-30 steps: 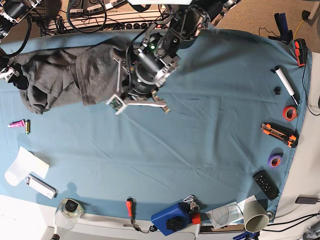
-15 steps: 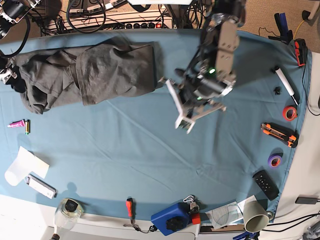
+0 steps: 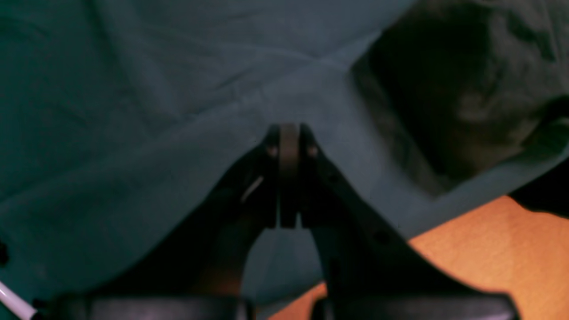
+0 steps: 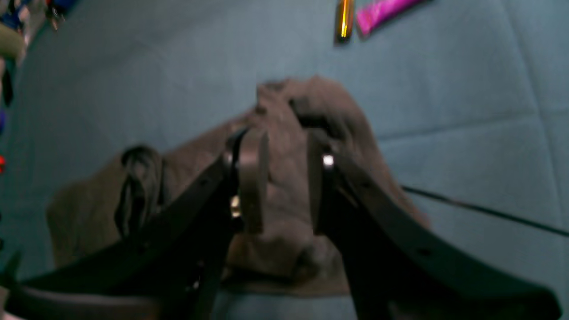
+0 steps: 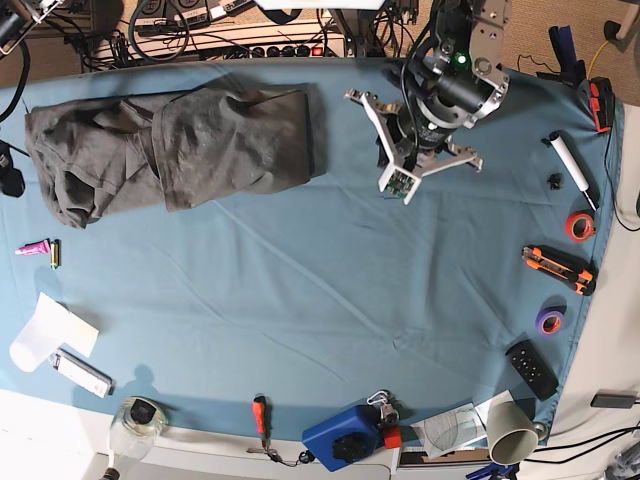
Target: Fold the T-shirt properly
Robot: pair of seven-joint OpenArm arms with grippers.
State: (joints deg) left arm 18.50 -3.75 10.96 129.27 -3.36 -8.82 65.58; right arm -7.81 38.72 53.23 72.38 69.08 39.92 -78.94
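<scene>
While the T-shirt [image 5: 170, 150] lies bunched at the table's [image 5: 330, 310] far left corner, left gripper [image 3: 288, 146] pressed together and empty, right gripper [image 4: 280, 178] parted over shirt fabric.

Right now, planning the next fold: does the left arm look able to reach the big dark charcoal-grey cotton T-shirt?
Probably yes: the left gripper, shut and empty, hovers beside the T-shirt, with only bare teal-blue table cloth between them.

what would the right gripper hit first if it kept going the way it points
Most likely the T-shirt: a bunched grey fold sits right between and ahead of the right gripper's parted fingers. Depth is blurry, so contact may already exist.
</scene>
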